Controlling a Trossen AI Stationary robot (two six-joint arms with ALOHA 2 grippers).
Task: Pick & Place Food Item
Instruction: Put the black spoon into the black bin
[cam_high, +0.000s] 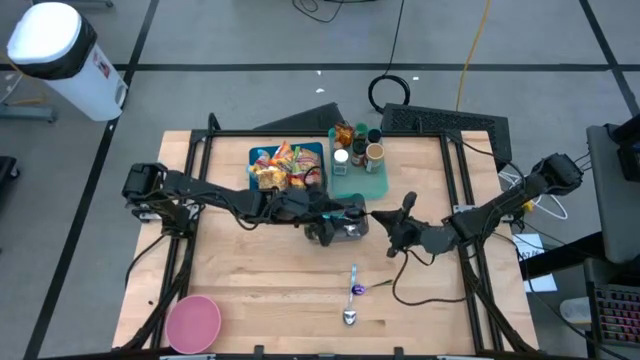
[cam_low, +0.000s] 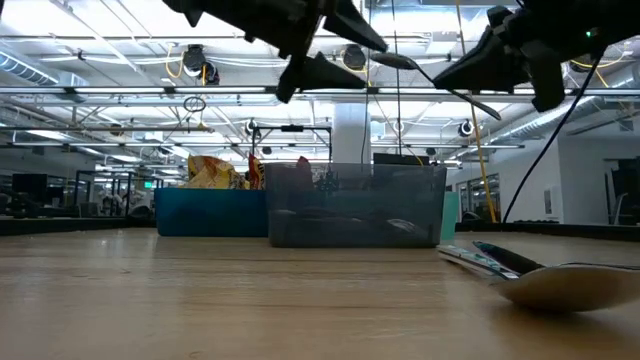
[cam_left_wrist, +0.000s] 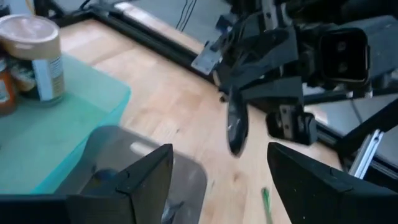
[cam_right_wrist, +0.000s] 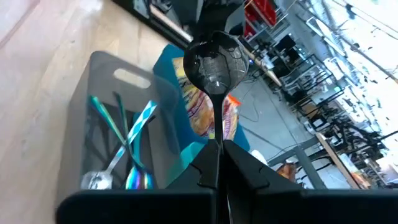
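Holding dark spoon (cam_right_wrist: 214, 59) pinched in right pincer (cam_high: 392, 232), frame centre | left pincer (cam_high: 322, 232) parted, empty, over grey bin (cam_high: 347, 226) | advice: lower bowl-first, release inside bin.

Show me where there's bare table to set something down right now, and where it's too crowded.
Free: the wide wood between the pink bowl and the spoon lying on the table, and the near right corner past that spoon. Crowded: the far middle, where the blue snack bin, teal tray and grey utensil bin cluster under the left gripper and right gripper.
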